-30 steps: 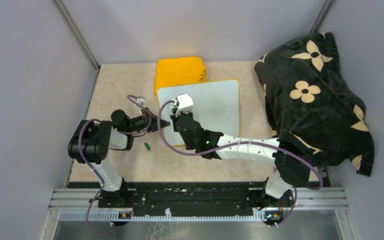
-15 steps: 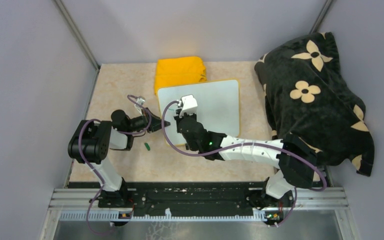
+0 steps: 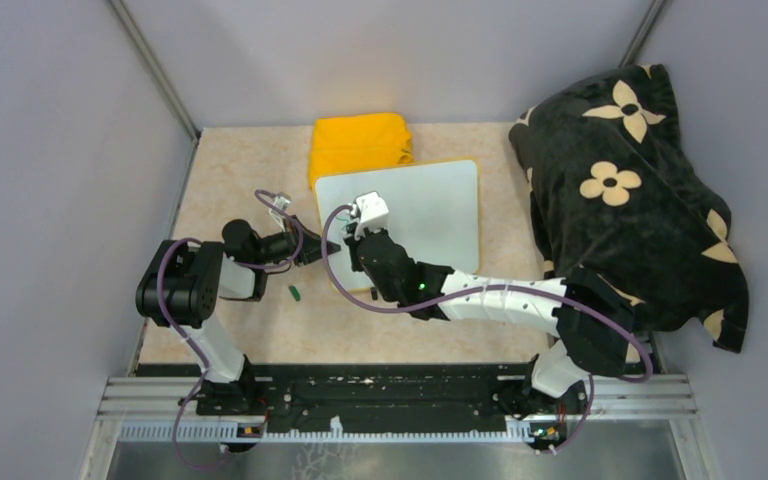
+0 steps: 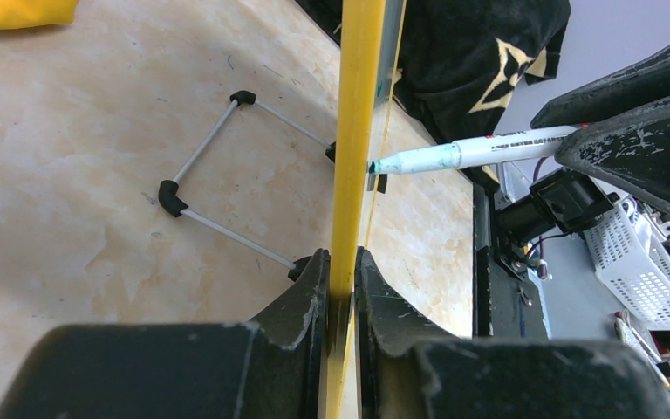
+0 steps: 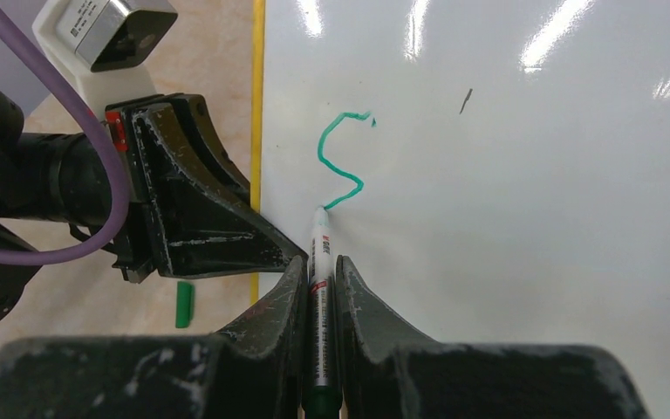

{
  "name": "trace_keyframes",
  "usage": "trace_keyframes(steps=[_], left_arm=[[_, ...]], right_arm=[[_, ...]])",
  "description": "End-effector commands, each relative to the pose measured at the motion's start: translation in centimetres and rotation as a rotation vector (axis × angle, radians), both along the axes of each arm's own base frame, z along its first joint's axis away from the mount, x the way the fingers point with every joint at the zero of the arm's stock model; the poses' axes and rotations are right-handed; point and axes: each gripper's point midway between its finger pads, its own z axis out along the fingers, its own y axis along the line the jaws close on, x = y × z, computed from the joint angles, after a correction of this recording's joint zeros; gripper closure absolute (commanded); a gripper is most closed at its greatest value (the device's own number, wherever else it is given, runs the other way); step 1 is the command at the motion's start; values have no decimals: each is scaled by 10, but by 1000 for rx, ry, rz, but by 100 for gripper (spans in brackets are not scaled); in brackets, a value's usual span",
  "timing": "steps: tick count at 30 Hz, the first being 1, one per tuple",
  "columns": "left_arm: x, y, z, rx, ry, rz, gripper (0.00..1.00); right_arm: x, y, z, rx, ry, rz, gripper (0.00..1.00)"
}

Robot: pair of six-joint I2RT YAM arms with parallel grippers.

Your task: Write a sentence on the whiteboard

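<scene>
The whiteboard [image 3: 430, 205] lies tilted on the table, white with a thin yellow rim [image 4: 362, 131]. My left gripper [image 3: 325, 246] [image 4: 342, 262] is shut on that rim at the board's left edge. My right gripper [image 3: 358, 236] [image 5: 321, 266] is shut on a green marker [image 5: 320, 262] [image 4: 462, 153]. The marker's tip touches the whiteboard [image 5: 506, 218] close to the left edge. Of the sentence, only one green S-shaped stroke [image 5: 323, 153] shows, ending at the tip.
A green marker cap [image 3: 294, 293] [image 5: 184, 305] lies on the table left of the board. A folded yellow cloth [image 3: 360, 143] sits behind the board. A black flowered blanket [image 3: 630, 190] fills the right side. The board's wire stand [image 4: 227, 175] sticks out underneath.
My right gripper shifted slightly right with the marker, then back left and a little nearer. The left gripper has kept its hold on the rim without moving.
</scene>
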Motion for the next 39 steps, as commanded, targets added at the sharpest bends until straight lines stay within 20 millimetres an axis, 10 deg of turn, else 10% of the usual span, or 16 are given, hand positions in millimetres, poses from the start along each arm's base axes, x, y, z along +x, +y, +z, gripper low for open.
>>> trace_keyframes(steps=[1,20,39], left_arm=[[9,4,-1,11,-18,38,100],[9,4,-2,16,-16,38,100],[9,3,-4,19,-11,35,100]], right_arm=[[3,10,16,52,-16,28,100],[0,-44,59,124,-107,-50,100],[-5,-47,70,138,-177,12,100]])
